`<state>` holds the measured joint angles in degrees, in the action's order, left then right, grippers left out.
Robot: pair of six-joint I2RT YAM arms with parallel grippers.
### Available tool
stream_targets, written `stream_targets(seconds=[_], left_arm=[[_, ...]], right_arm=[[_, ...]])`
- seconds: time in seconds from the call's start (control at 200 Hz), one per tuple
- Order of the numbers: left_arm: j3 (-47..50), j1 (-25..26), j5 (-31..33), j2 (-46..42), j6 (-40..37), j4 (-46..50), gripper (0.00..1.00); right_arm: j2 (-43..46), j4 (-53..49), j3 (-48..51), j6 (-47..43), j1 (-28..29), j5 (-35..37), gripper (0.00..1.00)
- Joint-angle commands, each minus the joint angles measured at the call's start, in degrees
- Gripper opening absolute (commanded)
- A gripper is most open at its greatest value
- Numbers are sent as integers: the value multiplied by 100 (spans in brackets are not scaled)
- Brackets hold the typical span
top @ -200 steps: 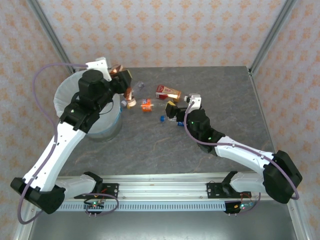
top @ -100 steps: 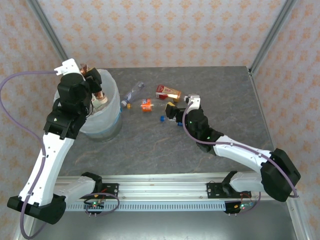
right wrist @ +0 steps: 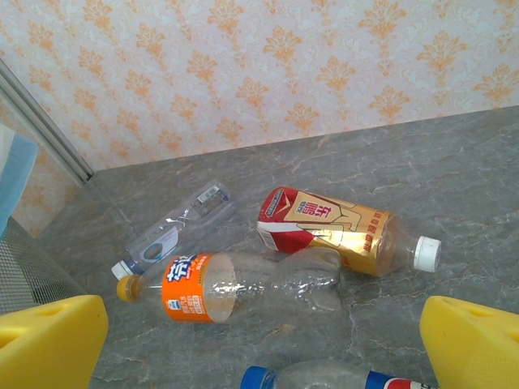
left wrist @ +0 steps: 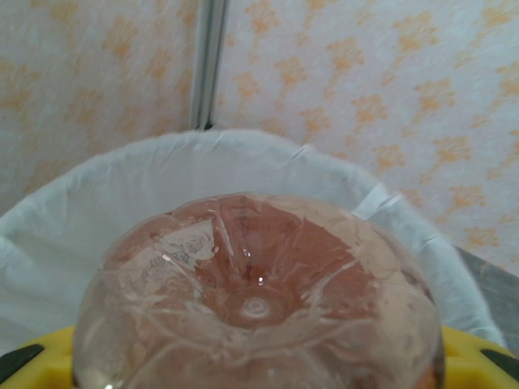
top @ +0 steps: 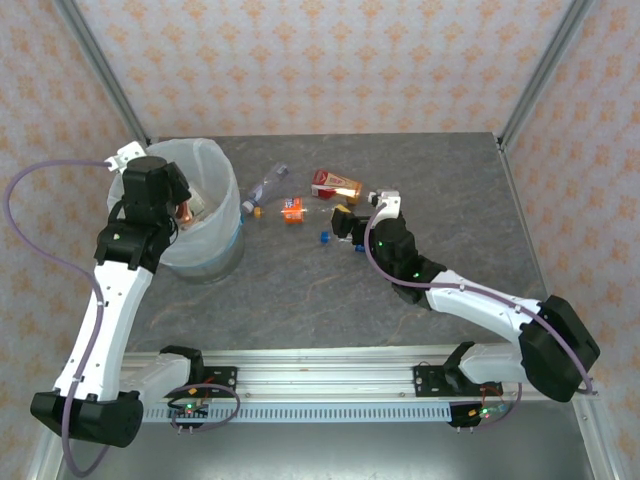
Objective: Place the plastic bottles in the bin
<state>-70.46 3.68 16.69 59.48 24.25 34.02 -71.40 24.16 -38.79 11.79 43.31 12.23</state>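
Our left pincer is clamped on a crushed clear plastic bottle with a brownish tint, holding it over the mouth of the round grey-blue bin lined with a white bag. For a clean drop, we should part the fingers only while the bottle hangs well inside the rim, then lift straight up, clear of the liner. Our right pincer stands open above a blue-capped clear bottle. An orange-labelled bottle, a red-and-gold bottle and a blue-labelled clear bottle lie near it on the grey desk.
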Motion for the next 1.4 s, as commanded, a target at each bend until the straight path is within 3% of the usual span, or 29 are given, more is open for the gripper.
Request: stream_targets(seconds=[0.0,0.35,0.741,0.841,0.986,1.071,1.226,1.396], left_arm=[[112,-121,-83,-169,325,322,48],[96,-241,-45,-218,358,806,54],[-294,-246,-195,-261,319,1036,93],[-436,-242,-671,-253,209,958,98],[-633,-212,-2686,-129,-167,471,100],[-797,34,-2977,20,-233,430,100],[-974,1013,-2320,204,-627,354,100],[-927,1526,-2686,512,-483,-106,100]], right_arm=[[-75,-61,-130,78,-51,2,99],[-238,-45,-189,122,-77,-105,99],[-322,-59,-235,159,-103,-151,99],[-345,-73,-235,174,-112,-152,99],[-352,-66,-235,194,-108,-159,99],[-362,-61,-244,231,-112,-159,99],[-352,-74,-244,279,-108,-161,99],[-262,-146,-209,401,-162,-82,99]])
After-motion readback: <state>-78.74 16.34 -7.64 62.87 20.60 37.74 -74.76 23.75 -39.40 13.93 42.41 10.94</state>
